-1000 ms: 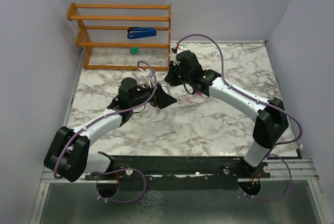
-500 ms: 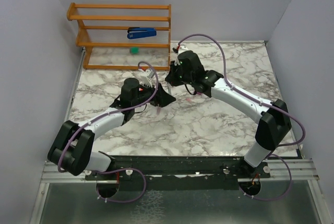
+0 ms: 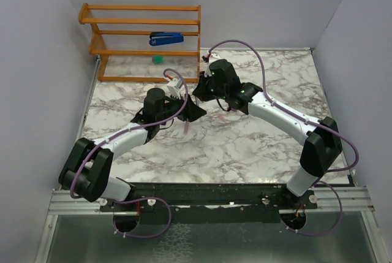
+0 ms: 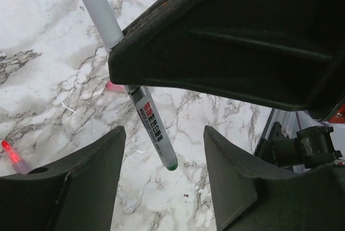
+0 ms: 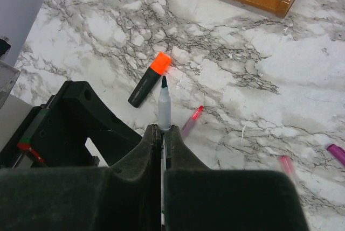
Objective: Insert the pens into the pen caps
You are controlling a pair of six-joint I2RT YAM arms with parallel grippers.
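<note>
The left gripper (image 4: 161,180) has advanced and narrowed, jaws open astride the grey pen (image 4: 148,118). The right gripper (image 5: 163,130) pinches this light, stiff, slippery pen mid-barrel, above the table (image 5: 259,85); grasp the lower barrel.

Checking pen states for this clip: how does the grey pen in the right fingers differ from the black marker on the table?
The grey pen is slim, pale and clamped in the right gripper, off the table; the black marker is thicker, dark and lies loose on the marble. The grey pen's dark tip is bare; the black marker wears a bright orange cap.
</note>
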